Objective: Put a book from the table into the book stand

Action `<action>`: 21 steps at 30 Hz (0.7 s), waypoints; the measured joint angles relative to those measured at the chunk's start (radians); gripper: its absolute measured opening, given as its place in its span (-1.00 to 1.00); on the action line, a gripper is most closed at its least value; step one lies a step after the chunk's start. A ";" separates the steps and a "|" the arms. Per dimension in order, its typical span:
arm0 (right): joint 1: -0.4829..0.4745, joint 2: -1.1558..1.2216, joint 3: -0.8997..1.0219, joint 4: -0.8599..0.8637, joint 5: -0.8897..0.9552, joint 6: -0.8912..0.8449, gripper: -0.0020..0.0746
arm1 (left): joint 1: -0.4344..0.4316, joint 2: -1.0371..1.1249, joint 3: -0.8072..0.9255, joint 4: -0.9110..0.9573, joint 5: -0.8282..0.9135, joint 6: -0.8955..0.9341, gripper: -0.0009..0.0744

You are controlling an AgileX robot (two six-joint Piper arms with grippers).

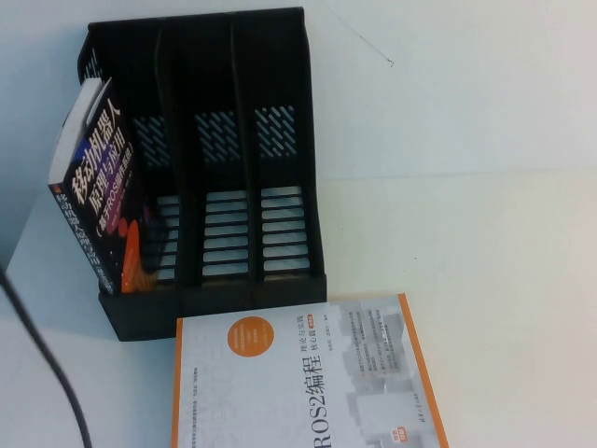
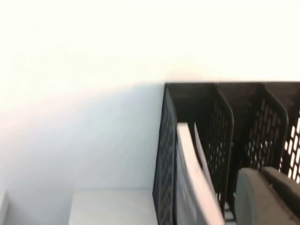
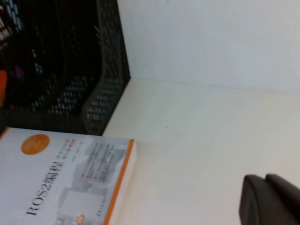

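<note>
The book stand (image 1: 219, 177) is black plastic, three upright slots, slatted base, perforated walls. The book (image 1: 101, 187), a thick black paperback with white Chinese title and orange-purple waves, stands tilted in its leftmost slot. A glossy white book (image 1: 303, 378) with orange border lies flat on the matte white table (image 1: 504, 261), touching the stand's front. Left gripper (image 2: 267, 197) hangs above the stand and right gripper (image 3: 272, 201) above the table; both are closed and empty.

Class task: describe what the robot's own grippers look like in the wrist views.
Little shows. The left gripper appears only as rounded, matte dark grey finger parts near the book stand. The right gripper is a similar dark, rounded block above the table. No markings or cables visible.
</note>
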 joint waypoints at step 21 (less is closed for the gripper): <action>0.000 -0.220 0.395 0.094 -0.265 0.000 -0.93 | 0.000 -0.586 0.499 -0.006 -0.118 0.028 -0.98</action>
